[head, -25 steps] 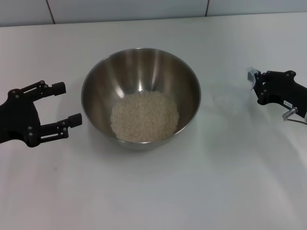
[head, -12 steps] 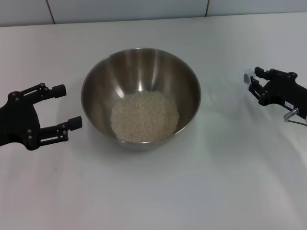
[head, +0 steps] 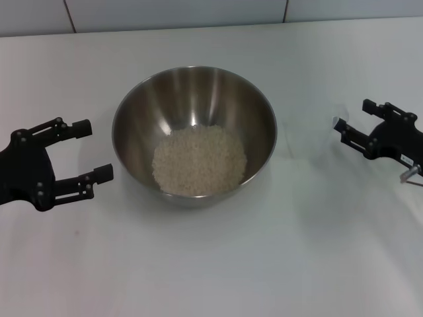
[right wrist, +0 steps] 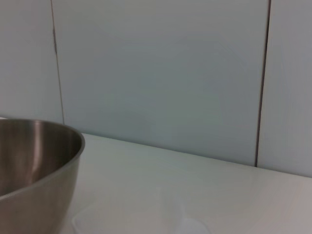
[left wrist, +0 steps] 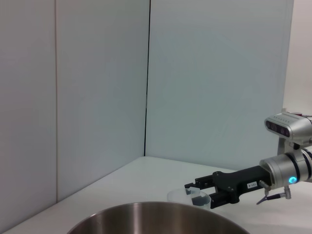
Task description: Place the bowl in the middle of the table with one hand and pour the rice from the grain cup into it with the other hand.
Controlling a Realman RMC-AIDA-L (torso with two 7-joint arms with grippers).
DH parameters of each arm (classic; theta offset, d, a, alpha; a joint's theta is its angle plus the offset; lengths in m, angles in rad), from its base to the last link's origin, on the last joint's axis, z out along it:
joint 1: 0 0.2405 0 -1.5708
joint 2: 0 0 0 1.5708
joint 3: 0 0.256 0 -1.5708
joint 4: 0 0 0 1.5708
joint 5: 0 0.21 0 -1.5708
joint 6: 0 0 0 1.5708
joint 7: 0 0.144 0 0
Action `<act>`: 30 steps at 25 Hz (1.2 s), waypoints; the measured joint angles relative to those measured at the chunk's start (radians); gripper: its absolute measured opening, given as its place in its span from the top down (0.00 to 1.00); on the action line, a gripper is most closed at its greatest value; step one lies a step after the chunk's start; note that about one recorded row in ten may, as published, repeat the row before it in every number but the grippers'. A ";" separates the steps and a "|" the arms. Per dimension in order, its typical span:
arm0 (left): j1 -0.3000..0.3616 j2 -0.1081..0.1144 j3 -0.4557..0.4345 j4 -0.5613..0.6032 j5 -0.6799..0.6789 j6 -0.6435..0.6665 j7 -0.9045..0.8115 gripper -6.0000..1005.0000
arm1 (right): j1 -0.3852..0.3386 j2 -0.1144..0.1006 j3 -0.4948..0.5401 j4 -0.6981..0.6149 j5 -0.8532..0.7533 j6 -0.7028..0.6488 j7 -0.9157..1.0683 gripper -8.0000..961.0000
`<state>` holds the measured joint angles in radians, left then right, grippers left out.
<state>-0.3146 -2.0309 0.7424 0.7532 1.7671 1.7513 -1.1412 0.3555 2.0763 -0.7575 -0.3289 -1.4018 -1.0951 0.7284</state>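
The steel bowl (head: 195, 109) stands in the middle of the white table (head: 211, 264) with a mound of rice (head: 199, 160) in its bottom. My left gripper (head: 87, 150) is open, just left of the bowl and apart from it. My right gripper (head: 352, 116) is open at the right side. The clear grain cup (head: 326, 131) stands faintly visible on the table at its fingertips and looks empty. In the left wrist view the cup (left wrist: 181, 197) stands upright by the right gripper (left wrist: 196, 192), beyond the bowl's rim (left wrist: 156, 214). The right wrist view shows the bowl's side (right wrist: 34, 165) and the faint cup (right wrist: 136, 219).
A pale panelled wall (head: 178, 13) runs along the table's far edge. Bare tabletop lies in front of the bowl and between the bowl and each gripper.
My right gripper set the cup down, opened and drew back a little to the right. My left gripper shifted slightly down and stayed open. The bowl and rice did not move.
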 joint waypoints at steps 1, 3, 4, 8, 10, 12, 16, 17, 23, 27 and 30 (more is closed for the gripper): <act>0.000 0.000 0.000 0.000 0.000 0.005 0.000 0.17 | -0.005 0.000 0.000 -0.001 0.001 -0.007 0.000 0.47; 0.001 0.000 0.000 0.000 0.000 0.014 0.000 0.17 | -0.029 0.000 0.009 -0.002 0.003 -0.039 -0.002 0.33; 0.001 0.000 0.000 0.000 0.000 0.016 0.000 0.17 | -0.050 0.000 0.033 -0.003 0.004 -0.073 -0.003 0.26; 0.003 0.000 0.000 0.000 0.000 0.021 0.000 0.17 | -0.078 -0.001 0.074 -0.004 0.004 -0.138 0.000 0.26; 0.003 0.000 0.000 0.000 0.000 0.027 0.000 0.17 | -0.095 -0.004 0.091 -0.011 0.004 -0.191 0.020 0.26; 0.005 0.000 0.000 0.000 0.000 0.047 0.000 0.17 | -0.107 -0.007 0.092 -0.028 -0.002 -0.247 0.063 0.26; 0.012 0.007 -0.003 0.000 0.000 0.072 0.000 0.17 | -0.104 -0.008 0.059 -0.104 -0.095 -0.343 0.183 0.26; 0.016 0.007 -0.003 0.000 0.000 0.075 0.000 0.17 | -0.096 -0.008 0.051 -0.127 -0.150 -0.376 0.213 0.26; 0.029 0.009 -0.002 0.000 0.000 0.092 0.001 0.17 | -0.037 -0.002 0.040 -0.214 -0.357 -0.526 0.267 0.26; 0.040 0.015 -0.002 0.000 0.000 0.108 0.001 0.17 | -0.025 -0.001 0.039 -0.269 -0.388 -0.575 0.300 0.26; 0.046 0.016 -0.001 0.000 0.000 0.109 0.001 0.17 | -0.025 0.000 0.038 -0.296 -0.399 -0.590 0.305 0.26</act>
<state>-0.2682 -2.0146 0.7411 0.7532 1.7670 1.8604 -1.1399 0.3304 2.0766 -0.7193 -0.6250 -1.8010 -1.6853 1.0337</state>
